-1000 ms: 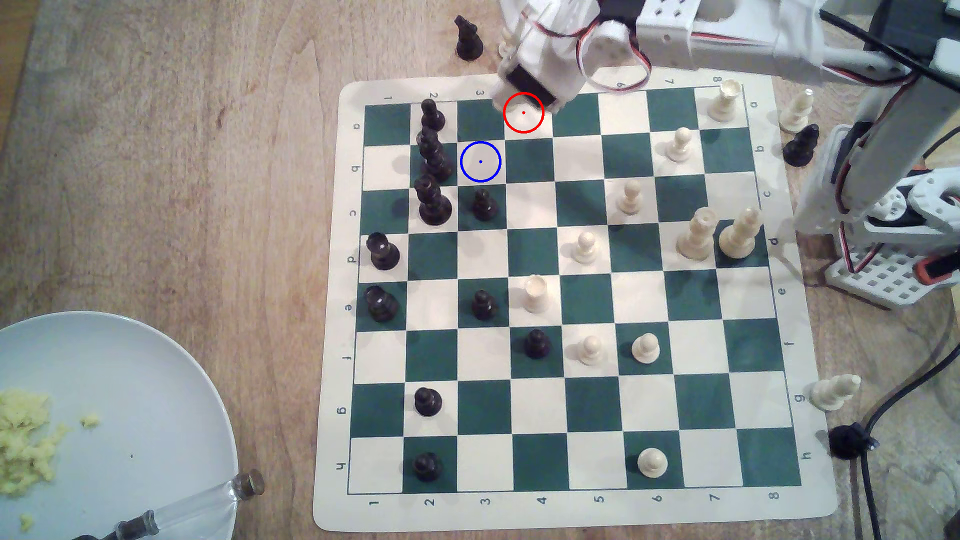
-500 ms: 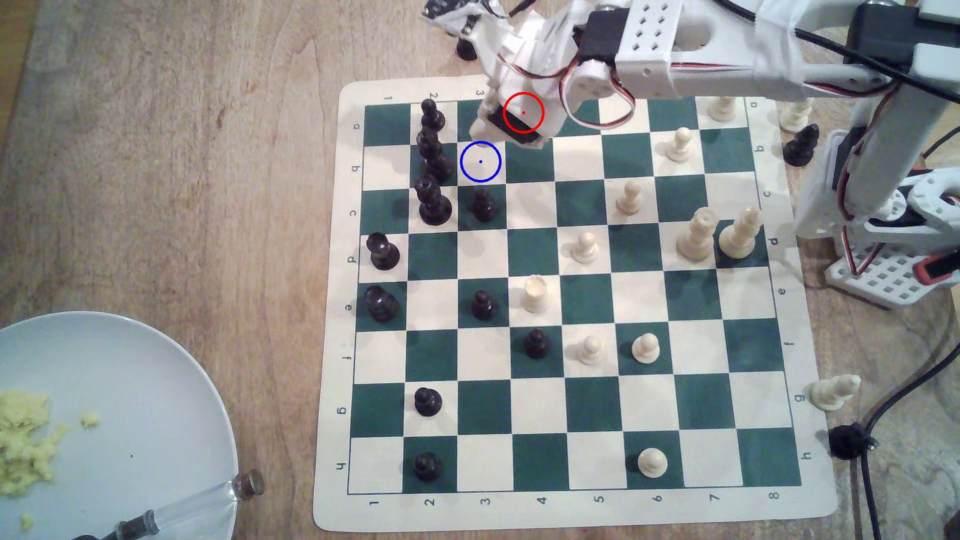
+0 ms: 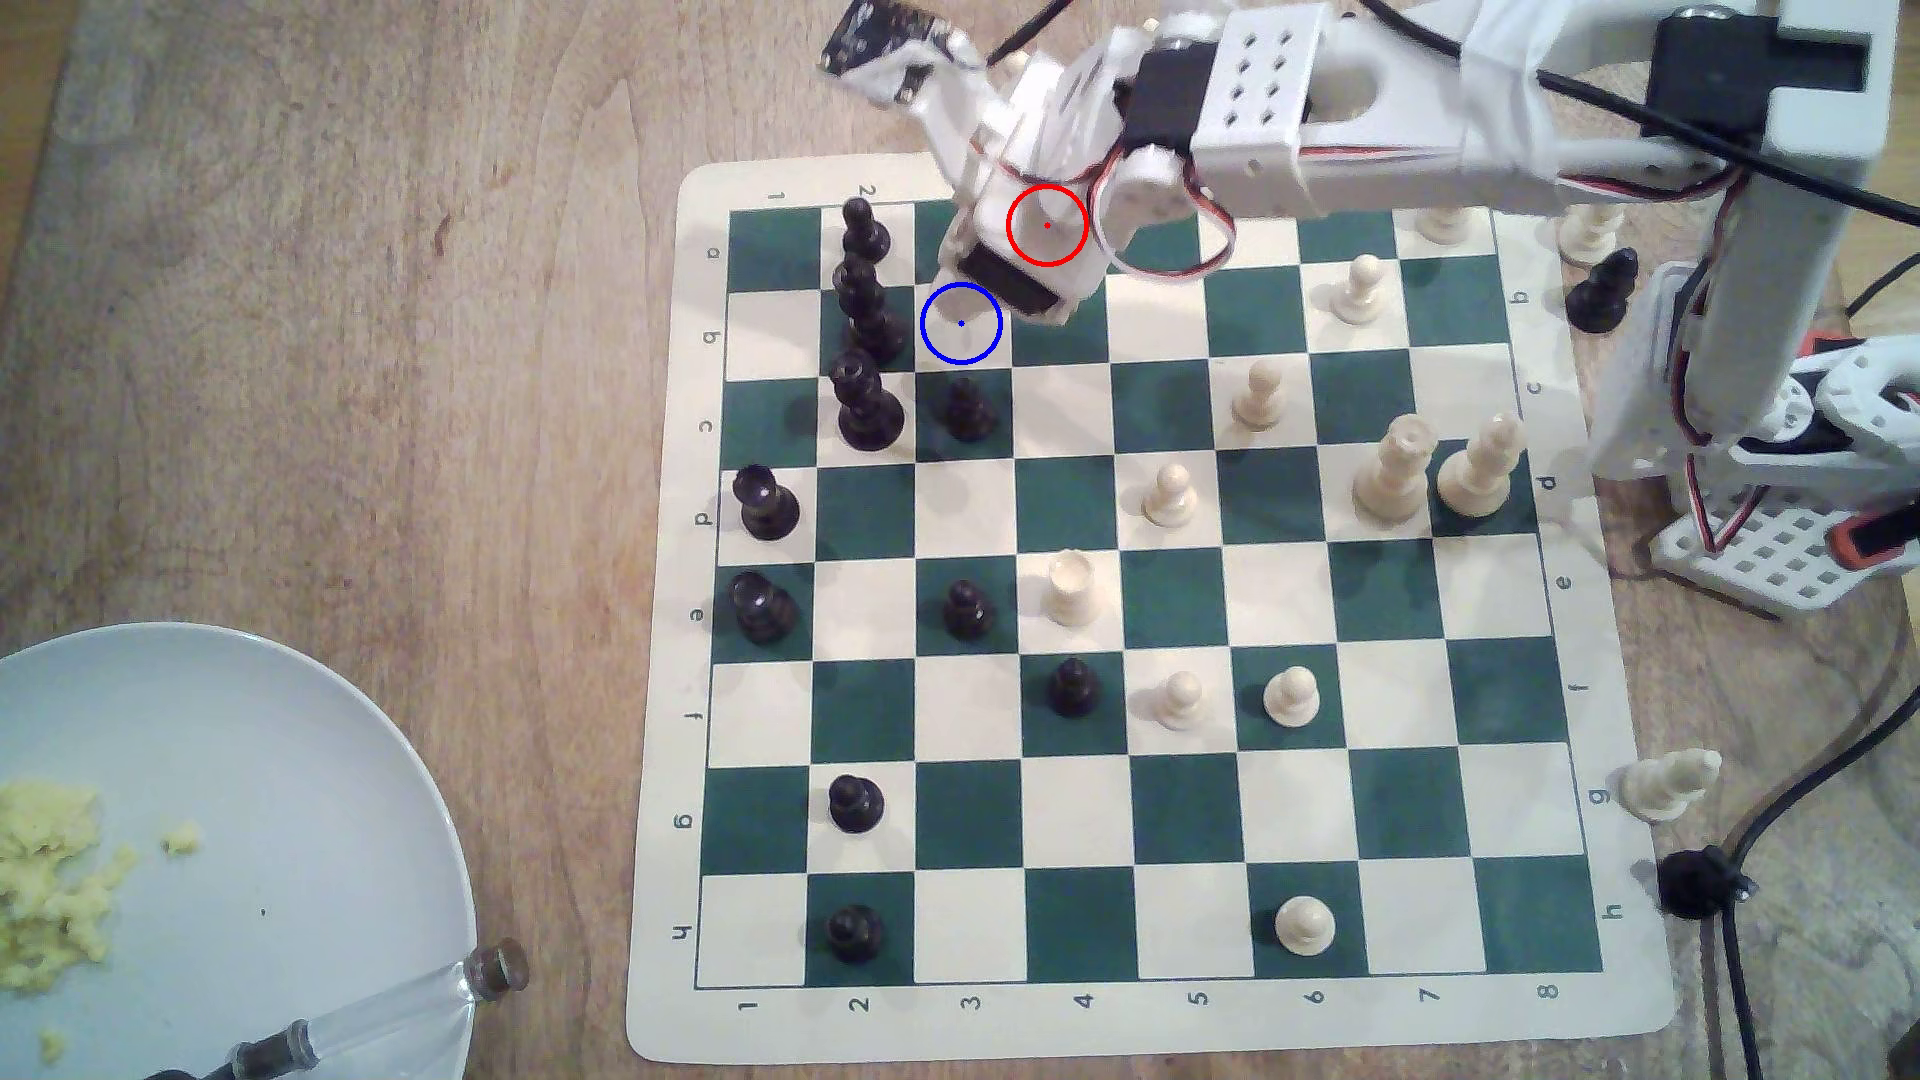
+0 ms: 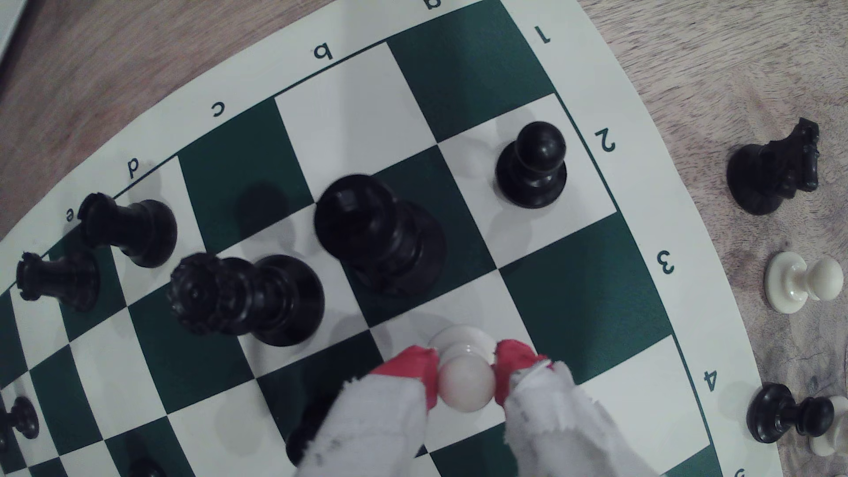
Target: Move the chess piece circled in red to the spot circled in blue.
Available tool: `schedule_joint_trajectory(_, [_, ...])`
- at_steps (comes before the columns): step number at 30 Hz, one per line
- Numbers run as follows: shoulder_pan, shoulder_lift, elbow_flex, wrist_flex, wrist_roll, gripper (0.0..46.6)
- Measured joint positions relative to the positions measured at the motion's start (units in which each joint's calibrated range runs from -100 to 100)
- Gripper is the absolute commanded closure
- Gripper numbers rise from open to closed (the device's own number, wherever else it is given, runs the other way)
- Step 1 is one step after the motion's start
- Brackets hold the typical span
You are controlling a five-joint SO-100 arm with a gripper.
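My gripper [image 4: 465, 371] is shut on the cream pawn [image 4: 465, 383], its red-tipped fingers [image 4: 415, 367] pinching the ball head from both sides. The pawn's base hangs over or rests on a light square in row b, column 3; I cannot tell whether it touches. In the exterior view the gripper [image 3: 1013, 286] covers the pawn and sits under the red ring, right beside the blue-circled spot [image 3: 961, 323], whose ringed square still shows bare cream.
Tall black pieces [image 3: 868, 317] [image 3: 865, 405] stand close on the exterior view's left of the spot, with black pawns [image 3: 862, 228] [image 3: 966, 407] nearby. A black knight [image 4: 775, 169] and a cream pawn [image 4: 800, 282] lie off the board. A plate [image 3: 312, 748] is at lower left.
The arm has moved down the exterior view and slightly to its left, bringing the gripper from the red-ringed square to the edge of the blue ring.
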Motion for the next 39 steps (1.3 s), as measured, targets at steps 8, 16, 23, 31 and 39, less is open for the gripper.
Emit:
schedule_joint_trajectory(8, [-0.22,2.35,0.00,-1.20,0.20,45.8])
schedule_joint_trajectory(16, [-0.22,2.76,0.00,-1.20,0.20,45.6])
schedule_joint_trajectory(23, [-0.22,2.76,0.00,-1.20,0.20,38.8])
schedule_joint_trajectory(31, [-0.22,2.76,0.00,-0.56,0.20,37.0])
schedule_joint_trajectory(39, [-0.22,2.76,0.00,0.40,0.15,36.2])
